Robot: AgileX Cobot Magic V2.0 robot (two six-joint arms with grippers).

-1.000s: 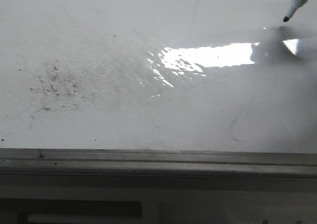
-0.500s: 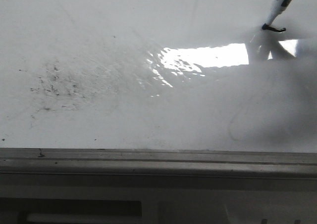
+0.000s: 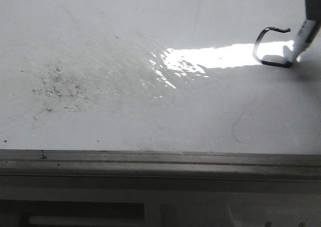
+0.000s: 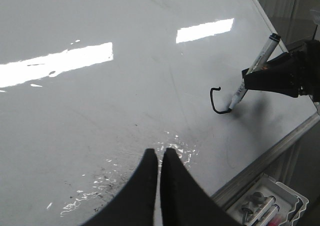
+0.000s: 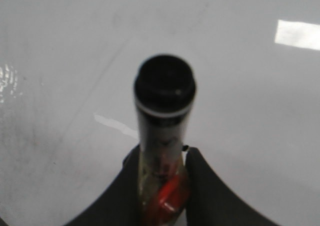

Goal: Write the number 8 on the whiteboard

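The whiteboard (image 3: 150, 121) is glossy white with glare. No whole number 8 shows on it; only a thin black hooked line (image 3: 257, 48), open on one side, lies at the right. It also shows in the left wrist view (image 4: 213, 100). My right gripper (image 5: 162, 161) is shut on a black marker (image 5: 164, 111), whose tip (image 3: 289, 63) touches the board at the line's lower end. The marker (image 4: 252, 73) and the right gripper (image 4: 272, 77) also show in the left wrist view. My left gripper (image 4: 160, 153) is shut and empty, above the board's smudged part.
Grey ink smudges (image 3: 55, 86) mark the board's left part. A grey metal edge strip (image 3: 160, 161) runs along the near side. A white tray (image 4: 292, 198) with spare markers sits below the board's edge.
The marker came down onto the board, drew a short top tail, then swept left, down and back right, which left the hooked line. The left gripper has not visibly moved.
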